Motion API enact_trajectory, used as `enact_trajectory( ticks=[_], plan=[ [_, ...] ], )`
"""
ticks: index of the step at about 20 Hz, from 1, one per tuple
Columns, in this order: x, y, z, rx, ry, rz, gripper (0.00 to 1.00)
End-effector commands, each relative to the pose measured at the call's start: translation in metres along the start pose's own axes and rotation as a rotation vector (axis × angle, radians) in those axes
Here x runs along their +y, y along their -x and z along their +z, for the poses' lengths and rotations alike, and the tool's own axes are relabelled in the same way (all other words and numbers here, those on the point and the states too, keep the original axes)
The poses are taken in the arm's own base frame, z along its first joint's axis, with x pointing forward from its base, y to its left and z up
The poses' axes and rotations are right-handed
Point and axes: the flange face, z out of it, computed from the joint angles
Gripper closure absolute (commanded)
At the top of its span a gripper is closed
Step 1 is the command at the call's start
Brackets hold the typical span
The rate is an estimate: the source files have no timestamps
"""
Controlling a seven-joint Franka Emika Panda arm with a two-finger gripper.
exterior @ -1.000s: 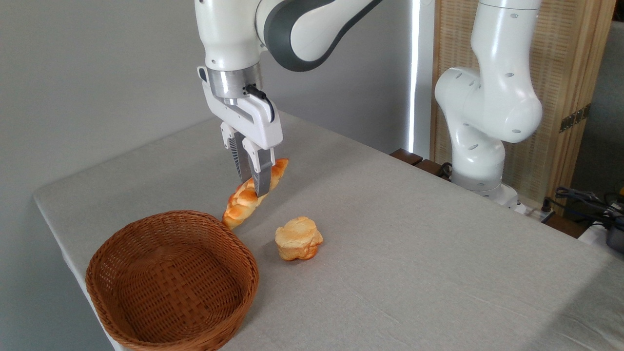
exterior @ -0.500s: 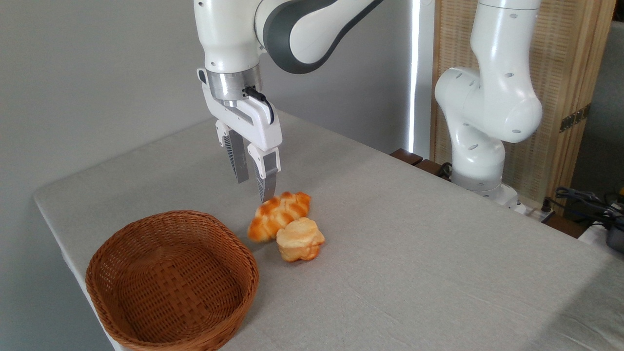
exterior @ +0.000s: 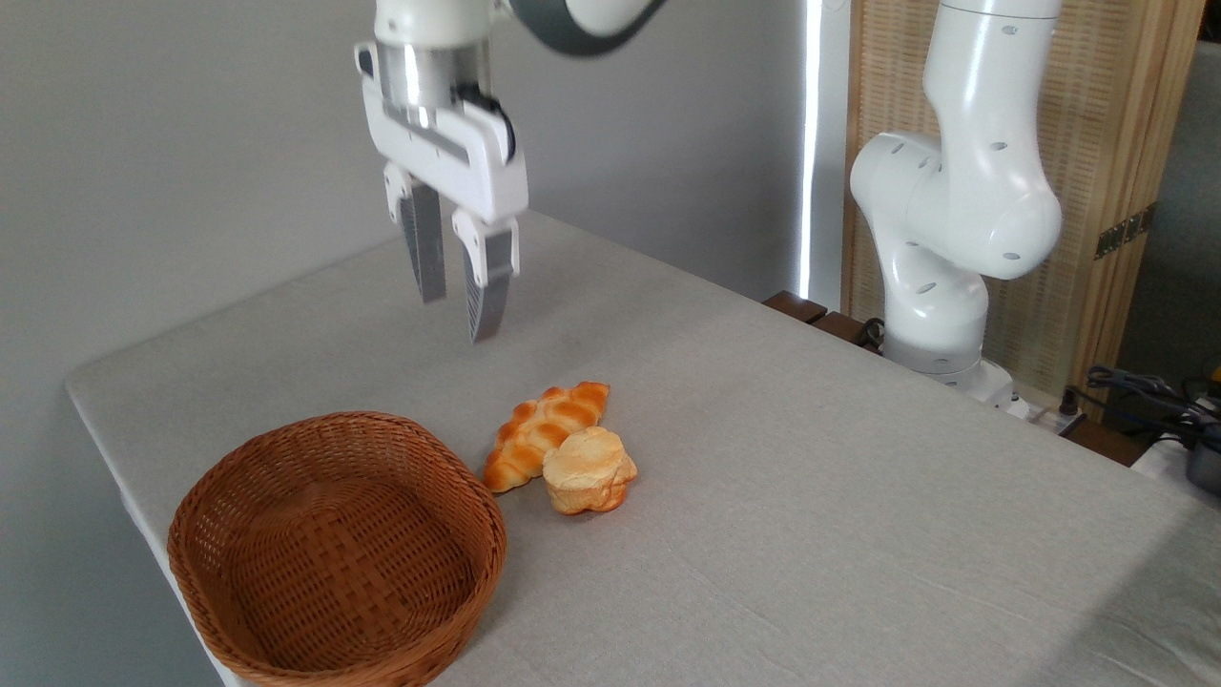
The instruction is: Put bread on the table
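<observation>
bread (exterior: 542,431) lies flat on table (exterior: 811,496), long axis running lower-left to upper-right; hand (exterior: 460,315) spread, empty

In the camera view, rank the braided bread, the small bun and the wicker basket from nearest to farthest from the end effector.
From the open end effector, raised above the table:
1. Braided bread, lying on the cloth below and slightly right of it.
2. Small bun, touching the bread's front-right side, a little further toward the camera.
3. Wicker basket, empty, at the table's front-left corner.
</observation>
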Motion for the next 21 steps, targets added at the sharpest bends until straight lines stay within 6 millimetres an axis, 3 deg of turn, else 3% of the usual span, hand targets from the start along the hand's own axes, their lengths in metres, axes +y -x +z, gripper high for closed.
enact_trajectory(
  ticks=[1, 5, 10, 14, 21],
  plan=[
    [-0.035, 0.011, -0.045, 0.003, -0.006, -0.043, 0.0],
    [-0.055, 0.028, -0.032, -0.068, 0.046, 0.031, 0.0],
    [-0.103, 0.059, -0.059, -0.059, -0.011, -0.059, 0.0],
    [-0.111, 0.069, -0.061, -0.081, -0.011, -0.088, 0.0],
    [-0.109, 0.064, -0.054, -0.111, -0.029, -0.122, 0.0]
  ],
)
